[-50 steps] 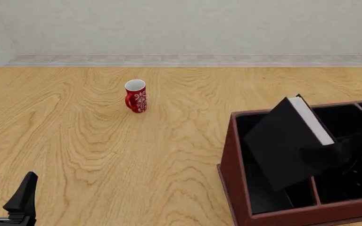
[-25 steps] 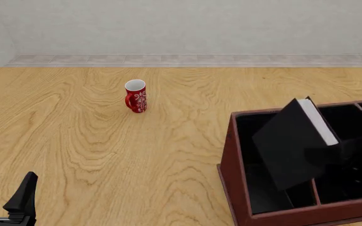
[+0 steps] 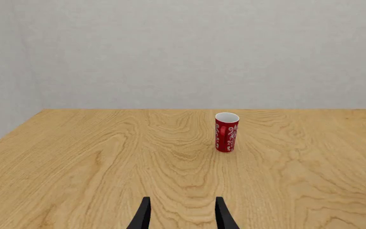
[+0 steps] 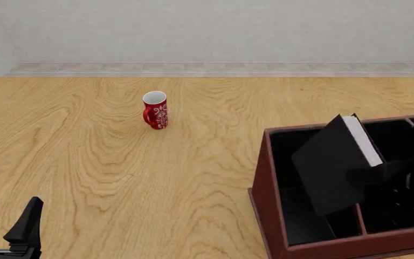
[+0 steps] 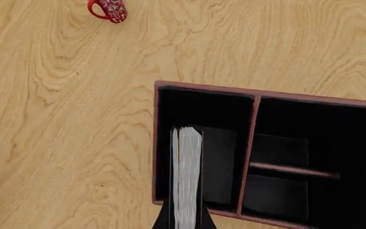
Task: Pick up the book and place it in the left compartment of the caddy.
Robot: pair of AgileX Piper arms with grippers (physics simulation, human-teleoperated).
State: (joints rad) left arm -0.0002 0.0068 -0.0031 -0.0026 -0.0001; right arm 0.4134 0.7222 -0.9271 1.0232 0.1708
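Observation:
The black book (image 4: 331,167) with white page edges hangs tilted over the caddy (image 4: 262,178), its lower end down in the long left compartment (image 4: 301,229). My right gripper (image 4: 377,174) is shut on the book's right side and is hard to make out against the black interior. In the right wrist view the page edges (image 5: 187,176) run straight out from the fingers (image 5: 167,220), above the left compartment (image 5: 224,143) of the caddy (image 5: 156,143). My left gripper (image 4: 7,213) is open and empty at the near left; it also shows in the left wrist view (image 3: 183,215).
A red mug (image 4: 155,110) with a white pattern stands on the wooden table well left of the caddy; it also shows in the left wrist view (image 3: 226,132) and the right wrist view (image 5: 108,9). The caddy's right sections (image 5: 310,167) are split by a crossbar.
The book has shifted a little to the right and slightly down into the left compartment with my right gripper. The left arm and the mug have not moved.

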